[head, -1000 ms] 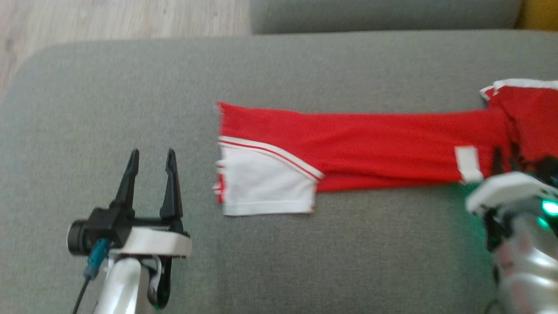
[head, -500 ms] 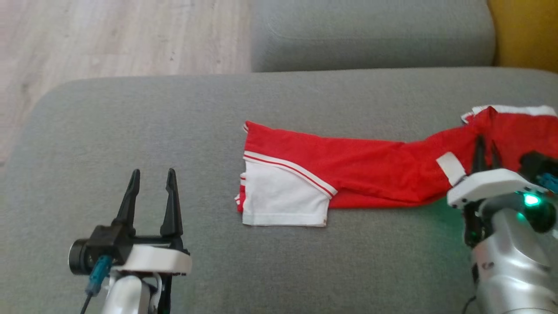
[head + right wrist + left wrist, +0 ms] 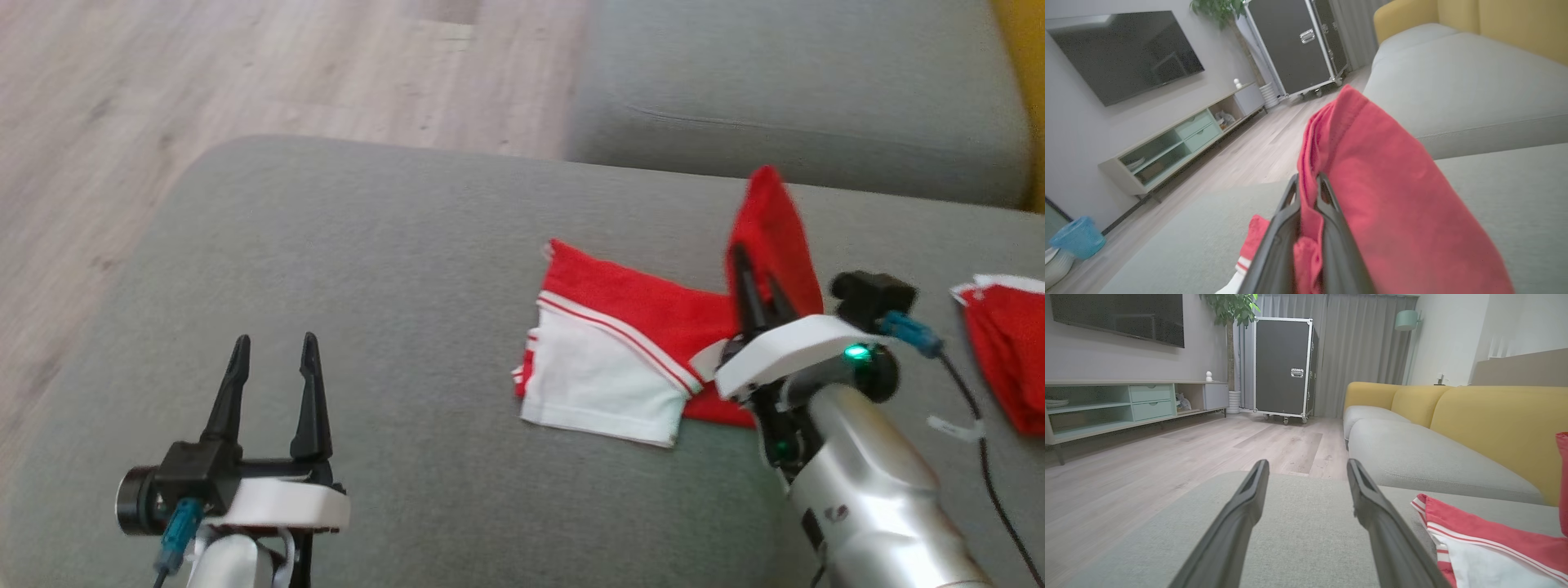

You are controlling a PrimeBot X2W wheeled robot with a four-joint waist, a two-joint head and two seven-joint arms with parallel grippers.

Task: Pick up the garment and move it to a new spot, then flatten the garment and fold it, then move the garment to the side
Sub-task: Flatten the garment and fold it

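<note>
The garment [image 3: 620,359] is lying on the grey seat cushion [image 3: 367,245], about halfway between its far edge and its near edge, and more toward the right side. One end is not lying down. The right gripper [image 3: 755,271] is pinching that end, with its two dark fingers squeezed tight on a bunch of red cloth. That end is standing up above the cushion like a little flag. In the right wrist view the red cloth is rising above and to the right of the right gripper [image 3: 1308,178].

The left gripper [image 3: 275,338] is hanging over the near left part of the cushion. Its jaws are wide apart and holding nothing, and it is well apart from the garment.

The garment is looking soft, thin and light. It is flopping wherever nothing is holding it up, so it will probably sag and bunch when it is carried. It is mostly red, with a smooth white patch [image 3: 600,380] and thin stripes [image 3: 620,327] beside it. The best places to grab are likely the edges and corners, pinching all the layers together.

The cushion is looking rough and woven, so the cloth will probably drag on it, not slide. Another red cloth [image 3: 1008,359] is lying by the cushion's right edge.
</note>
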